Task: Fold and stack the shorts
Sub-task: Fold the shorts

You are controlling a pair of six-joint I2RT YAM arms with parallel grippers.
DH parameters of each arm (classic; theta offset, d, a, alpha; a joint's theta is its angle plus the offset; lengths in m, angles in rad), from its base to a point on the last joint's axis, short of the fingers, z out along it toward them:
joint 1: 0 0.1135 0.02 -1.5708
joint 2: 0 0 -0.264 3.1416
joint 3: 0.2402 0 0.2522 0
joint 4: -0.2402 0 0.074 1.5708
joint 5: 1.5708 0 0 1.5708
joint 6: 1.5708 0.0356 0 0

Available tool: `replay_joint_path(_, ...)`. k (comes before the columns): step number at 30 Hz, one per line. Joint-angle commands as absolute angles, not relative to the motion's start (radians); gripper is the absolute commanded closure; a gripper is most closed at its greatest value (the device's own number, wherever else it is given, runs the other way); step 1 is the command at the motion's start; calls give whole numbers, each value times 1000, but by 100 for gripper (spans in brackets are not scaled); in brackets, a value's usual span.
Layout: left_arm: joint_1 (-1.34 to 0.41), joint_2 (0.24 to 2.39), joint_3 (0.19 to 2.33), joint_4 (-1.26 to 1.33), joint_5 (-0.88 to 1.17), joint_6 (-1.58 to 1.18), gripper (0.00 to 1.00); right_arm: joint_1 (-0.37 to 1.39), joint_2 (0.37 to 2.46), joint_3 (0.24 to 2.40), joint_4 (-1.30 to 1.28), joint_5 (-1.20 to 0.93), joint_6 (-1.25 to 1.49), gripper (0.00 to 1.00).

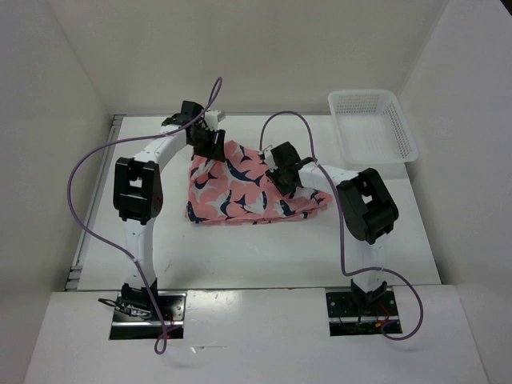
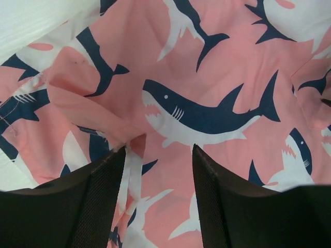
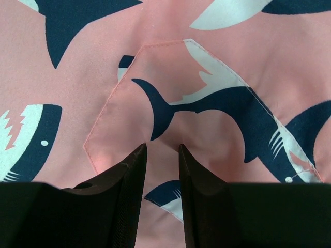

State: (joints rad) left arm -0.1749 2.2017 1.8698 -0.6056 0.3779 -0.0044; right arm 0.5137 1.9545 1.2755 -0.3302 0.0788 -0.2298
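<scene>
While a white plastic mesh basket [image 1: 372, 128] sits apart, the left gripper [image 2: 159, 150] hovers open above coral-pink shark-print fabric shorts [image 1: 240, 192]; the right gripper [image 3: 161, 148] is at them with its fingers apart.

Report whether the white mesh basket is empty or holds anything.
Empty. In the top view the basket shows only bare mesh floor and walls; the shorts lie outside it, on the table.

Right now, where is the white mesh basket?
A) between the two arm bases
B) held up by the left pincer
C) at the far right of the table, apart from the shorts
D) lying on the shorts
C: in the top view the basket stands at the far right, with a gap between it and the shorts.
</scene>
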Motion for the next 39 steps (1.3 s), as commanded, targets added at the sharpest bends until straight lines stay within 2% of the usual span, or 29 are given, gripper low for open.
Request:
replay_joint_path(1, -179, 2214, 1891, -557, 338, 0, 36, 515, 2002, 1307, -288, 60, -239, 63)
replay_joint_path(3, -179, 2214, 1891, -532, 237, 0, 36, 515, 2002, 1316, -288, 60, -239, 63)
replay_joint_path(4, -179, 2214, 1891, -502, 107, 0, 40, 515, 1991, 1316, -288, 72, -239, 63)
replay_joint_path(8, -144, 2214, 1891, -454, -90, 0, 57, 515, 1925, 1316, -299, 95, -239, 65)
replay_joint_path(10, -111, 2214, 1891, -445, -135, 0, 58, 515, 1867, 1304, -310, 106, -239, 65)
replay_joint_path(14, -84, 2195, 1902, -445, -238, 0, 54, 515, 1747, 1285, -359, 118, -172, 65)
replay_joint_path(15, -84, 2195, 1902, -445, -238, 0, 50, 515, 1702, 1285, -373, 127, -116, 63)
replay_joint_path(18, -84, 2174, 1890, -445, -271, 0, 44, 470, 1620, 1267, -446, 56, -1, 60)
replay_joint_path(21, -84, 2163, 1864, -433, -314, 0, 44, 402, 1569, 1211, -506, 11, 66, 57)
replay_joint_path(25, -84, 2099, 1827, -494, -235, 0, 43, 309, 1505, 1090, -518, -35, 133, 52)
replay_joint_path(26, -98, 2083, 1815, -520, -220, 0, 41, 284, 1487, 1065, -518, -66, 153, 47)
replay_joint_path(30, -146, 2013, 1700, -557, -219, 0, 38, 149, 1445, 939, -518, -202, 238, 41)
replay_joint_path(34, -155, 1980, 1585, -616, -209, 0, 38, 135, 1445, 919, -470, -233, 311, 40)
replay_joint_path(39, -155, 1980, 1500, -650, -144, 0, 37, 12, 1512, 908, -446, -291, 403, 35)
